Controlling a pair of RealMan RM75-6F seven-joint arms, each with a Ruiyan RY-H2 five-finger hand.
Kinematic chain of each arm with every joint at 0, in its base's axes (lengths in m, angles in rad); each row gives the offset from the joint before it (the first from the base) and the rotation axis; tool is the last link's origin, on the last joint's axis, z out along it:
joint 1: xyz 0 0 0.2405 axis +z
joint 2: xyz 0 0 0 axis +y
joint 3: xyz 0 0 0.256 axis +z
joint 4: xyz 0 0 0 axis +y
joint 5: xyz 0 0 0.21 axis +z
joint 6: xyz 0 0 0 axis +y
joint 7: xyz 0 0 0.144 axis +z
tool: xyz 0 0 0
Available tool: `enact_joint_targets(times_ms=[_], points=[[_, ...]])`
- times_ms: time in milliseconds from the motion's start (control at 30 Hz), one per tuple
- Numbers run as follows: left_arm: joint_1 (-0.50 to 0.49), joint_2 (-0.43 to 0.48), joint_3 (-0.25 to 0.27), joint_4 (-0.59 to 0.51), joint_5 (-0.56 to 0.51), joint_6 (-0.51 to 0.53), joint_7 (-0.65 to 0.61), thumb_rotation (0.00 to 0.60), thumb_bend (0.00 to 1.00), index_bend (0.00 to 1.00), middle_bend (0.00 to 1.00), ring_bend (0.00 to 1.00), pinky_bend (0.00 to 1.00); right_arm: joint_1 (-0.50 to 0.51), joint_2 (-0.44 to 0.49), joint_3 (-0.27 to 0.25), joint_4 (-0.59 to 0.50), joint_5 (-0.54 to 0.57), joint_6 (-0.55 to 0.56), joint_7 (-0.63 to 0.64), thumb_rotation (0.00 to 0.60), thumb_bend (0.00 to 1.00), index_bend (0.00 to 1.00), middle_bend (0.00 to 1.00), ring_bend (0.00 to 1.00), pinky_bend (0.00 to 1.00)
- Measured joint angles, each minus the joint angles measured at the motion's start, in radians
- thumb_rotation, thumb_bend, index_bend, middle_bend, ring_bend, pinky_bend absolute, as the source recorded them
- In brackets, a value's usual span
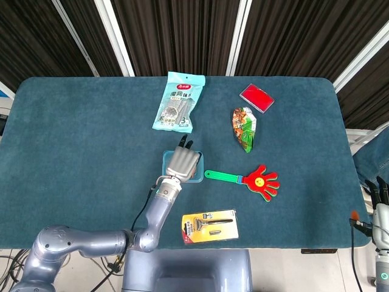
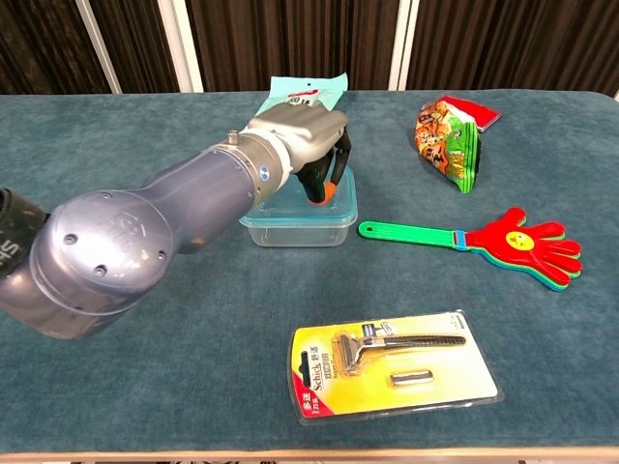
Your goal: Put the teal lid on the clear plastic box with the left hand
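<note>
Left hand: the left hand is stretched out over the clear plastic box, palm down, with the fingers curled downward over the box's top; the head view shows it covering most of the box.
Left grip: the dark fingertips sit at the far right part of the box top; whether they press on the lid or hold anything I cannot tell.
Teal lid: the teal lid shows as a teal edge around the hand in the head view, lying on the box; whether it is fully seated I cannot tell.
Clear plastic box: near the middle of the bench, just left of the clapper's handle.
Right hand: the dark fingers, silver palm and wrist of the right hand show at the right edge of the head view, off the bench, the fingers pointing up and apart, holding nothing.
Hand clapper: a green-handled hand clapper with a red smiley palm lies right of the box.
Razor pack: a yellow-carded razor pack lies near the front edge.
Snack bag: a colourful snack bag lies at the far right, with a red packet behind it.
Pale blue pouch: a pale blue pouch lies beyond the box.
</note>
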Motion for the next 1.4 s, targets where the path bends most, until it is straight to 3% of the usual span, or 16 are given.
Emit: enact_joint_targets(times_ms=[1400], points=[[0.001,-0.088,0.013,0.174,0.010,-0.072,-0.028,0.600,0.48,0.65,0.58,0.15,0.03,-0.001,0.002,0.003,-0.005,0.001,0.005,-0.002,0.600,0.41,0.14,0.03,0.03,0.00]])
